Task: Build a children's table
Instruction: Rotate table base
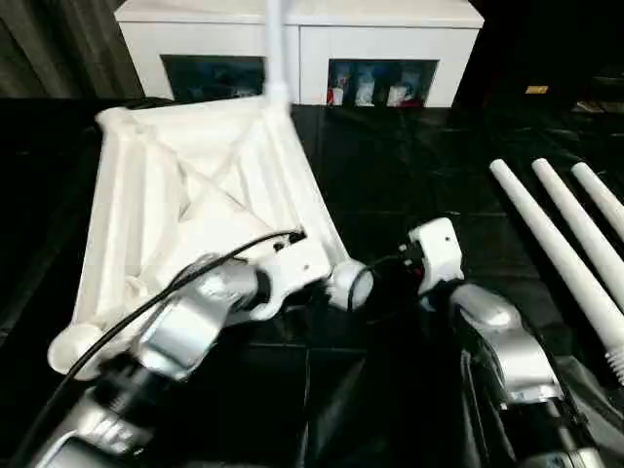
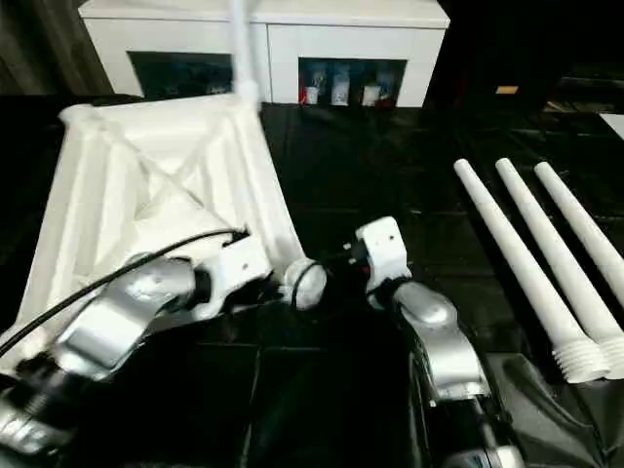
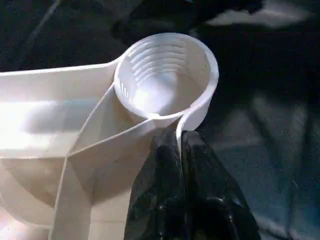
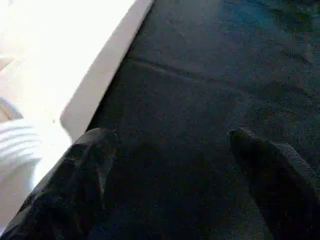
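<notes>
At lower centre, the left gripper (image 3: 181, 150) is pinched onto the thin wall of the tabletop's (image 1: 185, 195) threaded corner socket (image 3: 165, 75); the right gripper (image 4: 170, 165) hangs spread wide above the dark floor (image 1: 409, 166). The ribbed tabletop tilts across the left, one leg (image 1: 274, 49) upright in its far corner, three loose legs (image 1: 565, 253) at right, a white cabinet (image 1: 302, 44) along the top.

We count one tabletop (image 1: 185, 205), one leg (image 1: 275, 49) standing in its far socket, three loose legs (image 2: 517, 263) lying side by side, one cabinet (image 1: 302, 44), two grippers.
</notes>
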Controlling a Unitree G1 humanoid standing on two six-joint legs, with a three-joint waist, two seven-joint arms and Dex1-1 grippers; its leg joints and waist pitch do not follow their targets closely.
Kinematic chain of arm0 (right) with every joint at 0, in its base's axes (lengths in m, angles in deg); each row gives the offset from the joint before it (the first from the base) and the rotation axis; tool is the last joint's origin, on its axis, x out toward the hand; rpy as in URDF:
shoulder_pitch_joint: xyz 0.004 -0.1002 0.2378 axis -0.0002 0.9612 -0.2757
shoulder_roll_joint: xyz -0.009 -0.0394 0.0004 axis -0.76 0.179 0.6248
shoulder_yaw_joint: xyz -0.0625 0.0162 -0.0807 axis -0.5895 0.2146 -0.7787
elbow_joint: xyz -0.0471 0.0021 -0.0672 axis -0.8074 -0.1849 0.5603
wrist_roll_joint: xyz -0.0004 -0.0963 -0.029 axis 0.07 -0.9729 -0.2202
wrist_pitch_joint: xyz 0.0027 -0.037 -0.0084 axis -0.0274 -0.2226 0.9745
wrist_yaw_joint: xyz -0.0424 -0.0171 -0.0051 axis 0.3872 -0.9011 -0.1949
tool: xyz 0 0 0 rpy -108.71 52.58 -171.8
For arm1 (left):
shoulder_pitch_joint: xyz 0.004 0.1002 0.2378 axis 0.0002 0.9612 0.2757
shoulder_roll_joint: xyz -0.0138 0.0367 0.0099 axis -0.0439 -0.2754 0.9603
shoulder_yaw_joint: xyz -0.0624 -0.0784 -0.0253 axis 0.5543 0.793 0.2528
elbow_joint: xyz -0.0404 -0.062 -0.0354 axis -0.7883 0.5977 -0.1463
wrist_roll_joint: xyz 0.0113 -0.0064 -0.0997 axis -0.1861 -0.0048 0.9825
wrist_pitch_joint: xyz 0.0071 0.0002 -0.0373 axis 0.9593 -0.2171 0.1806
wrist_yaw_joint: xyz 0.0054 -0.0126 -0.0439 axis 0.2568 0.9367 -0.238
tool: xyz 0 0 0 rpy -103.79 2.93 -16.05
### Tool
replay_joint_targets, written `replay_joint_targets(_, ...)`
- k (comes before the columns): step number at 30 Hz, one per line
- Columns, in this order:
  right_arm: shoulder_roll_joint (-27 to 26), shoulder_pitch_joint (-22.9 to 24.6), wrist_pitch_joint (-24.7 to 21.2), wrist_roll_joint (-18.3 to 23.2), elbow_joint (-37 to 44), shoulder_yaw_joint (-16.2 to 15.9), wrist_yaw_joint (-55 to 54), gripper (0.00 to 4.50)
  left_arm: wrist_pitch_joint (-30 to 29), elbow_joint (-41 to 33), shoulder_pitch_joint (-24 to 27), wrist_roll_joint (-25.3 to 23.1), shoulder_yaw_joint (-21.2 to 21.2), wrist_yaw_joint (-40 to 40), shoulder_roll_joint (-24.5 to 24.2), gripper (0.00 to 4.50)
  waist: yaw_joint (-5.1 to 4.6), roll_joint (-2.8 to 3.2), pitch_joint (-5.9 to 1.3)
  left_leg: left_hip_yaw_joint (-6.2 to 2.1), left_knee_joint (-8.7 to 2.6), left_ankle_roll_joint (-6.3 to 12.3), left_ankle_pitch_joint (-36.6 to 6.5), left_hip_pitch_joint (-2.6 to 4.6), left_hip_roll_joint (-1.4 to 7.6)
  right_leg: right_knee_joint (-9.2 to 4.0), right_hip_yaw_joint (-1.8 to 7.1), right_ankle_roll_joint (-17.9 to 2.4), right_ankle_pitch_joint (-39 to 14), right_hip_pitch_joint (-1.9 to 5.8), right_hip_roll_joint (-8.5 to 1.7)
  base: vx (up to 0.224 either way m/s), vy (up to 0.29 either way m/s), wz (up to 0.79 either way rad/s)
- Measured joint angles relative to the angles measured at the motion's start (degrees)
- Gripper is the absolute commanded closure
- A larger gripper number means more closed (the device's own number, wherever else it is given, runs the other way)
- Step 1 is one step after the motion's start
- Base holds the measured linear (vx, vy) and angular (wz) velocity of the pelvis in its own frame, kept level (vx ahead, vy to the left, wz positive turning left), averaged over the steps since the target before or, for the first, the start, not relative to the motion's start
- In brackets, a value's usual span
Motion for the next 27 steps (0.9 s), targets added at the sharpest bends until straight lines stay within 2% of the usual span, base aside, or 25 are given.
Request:
replay_joint_targets(10,1.28,3.46,-2.15,0.41,4.87,1.27,-0.19,0.37,1.92,0.69,-0.72,-1.13,-2.17,0.59,0.22,4.47,1.06,0.18,0.1,0.0,0.03,0.02,-0.01,-0.02,0.01,-0.02,-0.03,0.0,0.0,0.02,-0.01,0.0,0.0,0.0)
replay_joint_targets(11,1.37,3.61,-2.28,0.68,5.51,1.42,-0.27,0.37,1.96,0.97,-0.72,-1.02,-2.07,0.78,0.72,4.05,1.08,0.18,0.1,0.0,0.05,0.02,-0.01,-0.02,0.0,-0.02,-0.02,0.0,0.0,0.04,-0.01,0.0,0.0,0.0)
replay_joint_targets(13,1.5,3.9,-3.28,1.14,7.45,1.81,-0.57,0.37,1.72,1.02,-0.71,-0.22,-1.16,1.17,1.62,4.05,1.17,0.18,0.1,0.0,0.07,0.02,-0.01,-0.03,0.0,-0.02,-0.02,0.0,0.0,0.06,-0.02,0.0,0.0,0.0)
replay_joint_targets(15,1.63,4.61,-4.34,1.37,9.43,2.31,-0.66,0.37,1.49,-0.28,-0.72,0.83,0.23,1.75,2.44,3.72,1.33,0.18,0.1,0.0,0.08,0.02,-0.01,-0.01,0.01,-0.01,-0.03,0.0,0.0,0.1,-0.02,0.0,0.0,0.0)
replay_joint_targets(17,2.04,5.16,-5.41,1.39,11.12,2.36,-0.64,0.37,1.3,-1.81,-0.75,1.87,1.4,1.89,2.47,3.65,1.45,0.2,0.08,0.0,0.08,0.02,0.0,0.01,0.01,0.0,-0.03,0.0,0.0,0.11,-0.02,0.0,0.0,0.0)
replay_joint_targets(23,4.13,5.53,-8.97,1.76,15.37,3.15,-0.66,0.37,0.96,-6.01,-0.27,3.89,1.69,-0.02,1.01,3.18,1.61,0.31,0.02,0.0,0.15,0.02,0.0,0.02,0.01,0.05,-0.03,0.0,0.0,0.14,-0.02,0.0,0.0,0.0)
replay_joint_targets(24,4.28,5.48,-9.78,1.79,16.23,3.65,-1.1,0.37,1.11,-6.56,0.08,4.34,2.36,0.26,1.27,2.94,1.65,0.41,-0.05,0.0,0.18,0.02,0.0,0.03,0.01,0.06,-0.03,0.0,0.0,0.16,-0.02,0.0,0.0,0.0)
replay_joint_targets(26,4.4,5.44,-11.07,1.7,17.26,4.21,-1.87,0.37,1.86,-6.77,1.02,5.25,4.74,1.9,2.26,2.94,1.61,0.58,-0.15,-0.01,0.21,0.02,0.0,0.04,0.02,0.09,-0.03,0.0,0.0,0.18,-0.02,0.0,0.0,0.0)
replay_joint_targets(27,4.42,5.35,-12.37,1.45,17.7,4.86,-2.96,0.37,3.0,-6.6,1.69,6.06,7.44,4.17,3.88,2.94,1.61,0.65,-0.19,-0.01,0.26,0.02,0.0,0.04,0.02,0.14,-0.04,0.0,0.0,0.19,-0.03,0.0,0.0,0.0)
